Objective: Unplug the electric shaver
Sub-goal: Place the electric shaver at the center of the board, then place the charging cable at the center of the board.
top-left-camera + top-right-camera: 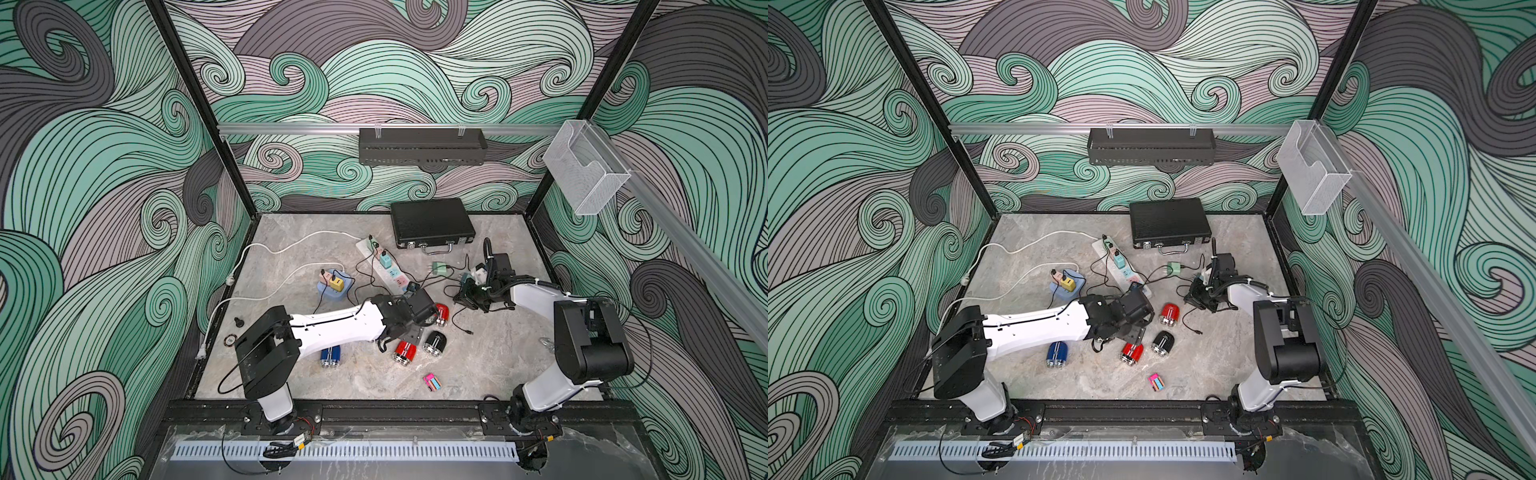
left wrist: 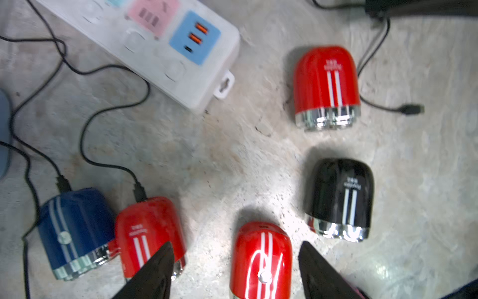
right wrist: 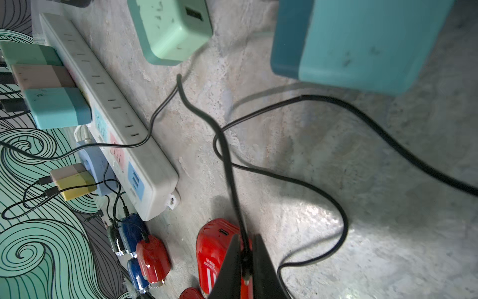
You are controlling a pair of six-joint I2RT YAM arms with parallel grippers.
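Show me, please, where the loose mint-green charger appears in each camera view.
Top view: the mint-green charger lies just right of the white power strip.
Top view: the charger is again right of the strip.
Left wrist: not in it; the strip shows.
Right wrist: the charger is close up, beside the strip, apart from it.
Shared landmark: the white power strip.

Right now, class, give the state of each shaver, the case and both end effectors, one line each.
left end effector, open
right end effector, shut on black cable
blue shaver, cable plugged in
red shaver beside the blue one, cable plugged in
red shaver between the left fingers, unplugged
third red shaver, unplugged
black shaver, unplugged
black case, shut
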